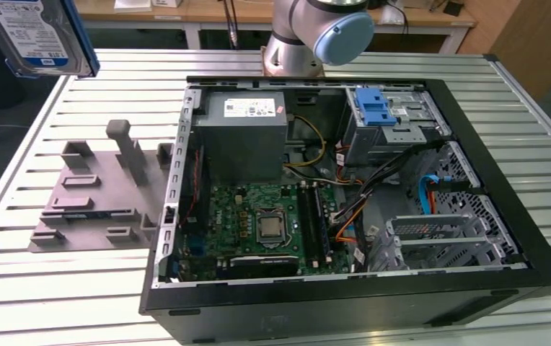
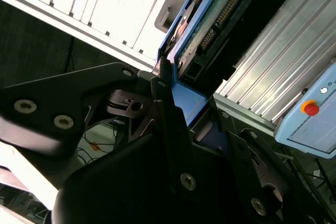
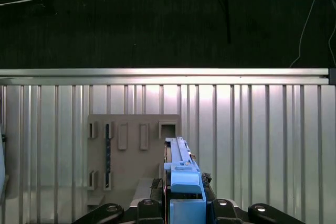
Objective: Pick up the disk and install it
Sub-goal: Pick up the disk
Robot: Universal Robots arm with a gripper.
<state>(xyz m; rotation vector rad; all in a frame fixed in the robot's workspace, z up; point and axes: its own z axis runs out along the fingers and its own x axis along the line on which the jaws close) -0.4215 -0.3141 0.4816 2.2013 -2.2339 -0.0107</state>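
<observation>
My gripper (image 3: 185,207) is clamped on the disk (image 3: 181,163), which sits edge-on in the first wrist view. In the exterior view the disk hangs at the upper left of the frame, off the slatted table (image 1: 64,303). It is well apart from the open computer case (image 1: 353,303).

Open case, crowded inside
The computer case (image 1: 353,303) lay open-topped; inside it, the power supply (image 1: 241,137), black cables (image 1: 391,173) and drive cage (image 1: 401,133) crowded the room. Beside the case stood the posts of a grey fixture (image 1: 93,194), the disk (image 1: 40,36) clear above.
</observation>
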